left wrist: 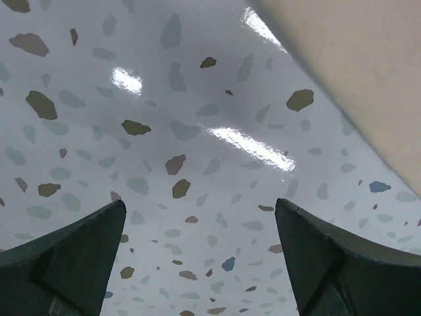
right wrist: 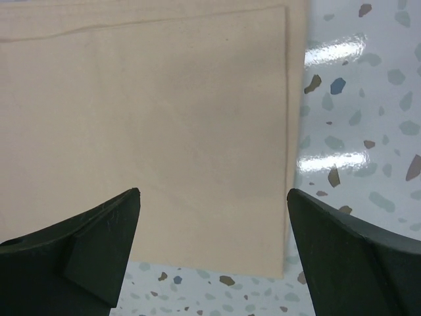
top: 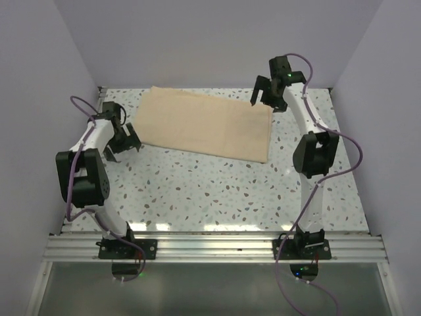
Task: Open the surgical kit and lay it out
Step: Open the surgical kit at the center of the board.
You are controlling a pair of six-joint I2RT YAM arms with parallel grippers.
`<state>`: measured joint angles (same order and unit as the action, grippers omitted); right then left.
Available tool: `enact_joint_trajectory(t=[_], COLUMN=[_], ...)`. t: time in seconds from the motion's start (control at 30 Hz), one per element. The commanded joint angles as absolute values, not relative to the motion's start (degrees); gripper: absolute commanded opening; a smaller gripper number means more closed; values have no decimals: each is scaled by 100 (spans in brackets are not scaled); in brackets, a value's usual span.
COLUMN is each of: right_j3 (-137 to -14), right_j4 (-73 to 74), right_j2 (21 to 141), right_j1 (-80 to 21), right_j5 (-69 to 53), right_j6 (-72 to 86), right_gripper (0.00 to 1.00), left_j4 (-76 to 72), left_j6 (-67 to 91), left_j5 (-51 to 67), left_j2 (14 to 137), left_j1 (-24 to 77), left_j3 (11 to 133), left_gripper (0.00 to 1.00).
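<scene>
Top external view: at the left, the left gripper (top: 126,146) is seen with its jaws spread wide over the speckled table (top: 217,191), just beside the left edge of the beige cloth wrap (top: 204,125), with nothing gripped. The wrap is laid flat across the table's far half. At the right, the right gripper (top: 261,100) is likewise spread wide above the wrap's right end, gripping nothing.

Matt beige cloth wrap (top: 204,126), glossy speckled table (top: 217,191)
</scene>
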<state>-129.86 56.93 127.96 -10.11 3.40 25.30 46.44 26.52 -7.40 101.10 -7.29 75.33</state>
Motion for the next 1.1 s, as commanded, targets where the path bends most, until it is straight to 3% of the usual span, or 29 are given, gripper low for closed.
enact_joint_trajectory(t=[0.0,0.2,0.6,0.9,0.93,1.03,1.07], right_j3=[-13543,-13377,-13114,-12490,-12454,-12375,-12384], right_j4=[5423,4843,4764,4676,4676,4676,4676], right_j2=[13060,13263,13377,12903,12885,12823,12823], right_j1=[-984,-835,-791,-800,-791,-800,-791], right_j5=[114,360,299,325,325,334,343], right_j6=[2513,2873,2874,2813,2804,2786,2786], right_gripper=[98,97,94,94,94,94,94], left_j4=[3834,3183,2304,1810,1924,2548,2714], left_j6=[2707,2874,3647,3805,3840,3929,3946], left_j5=[-176,-193,-184,-351,-439,-536,-545], left_j2=[9914,10317,11390,11179,11267,11750,11847], left_j1=[-765,-765,-695,-598,-598,-571,-554], left_j3=[7541,7550,7725,7681,7890,8400,8455], left_gripper=[100,99,88,83,81,55,36])
